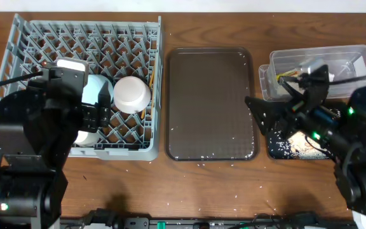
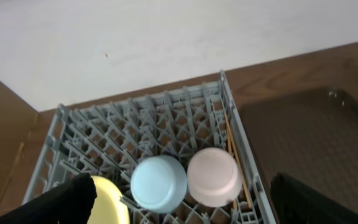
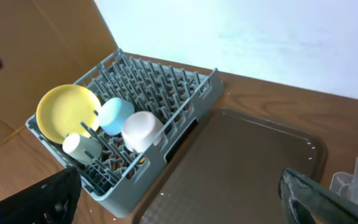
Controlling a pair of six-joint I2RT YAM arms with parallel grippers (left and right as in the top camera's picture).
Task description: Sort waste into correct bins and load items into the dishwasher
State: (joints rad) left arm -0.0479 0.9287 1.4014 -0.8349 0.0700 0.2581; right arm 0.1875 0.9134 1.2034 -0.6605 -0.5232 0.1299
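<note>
The dishwasher rack holds the pale-yellow plate, light-blue bowl, white bowl, small white cup and chopsticks. My left gripper hangs open above the bowls, holding nothing. My right gripper is open and empty over the right edge of the brown serving tray. The clear tub contains a white napkin and a wrapper. Rice scraps lie in the black tray.
The brown serving tray lies between the rack and the two bins. Loose rice grains dot the brown serving tray. My right arm covers most of the black tray. A pale wall rises behind the table in both wrist views.
</note>
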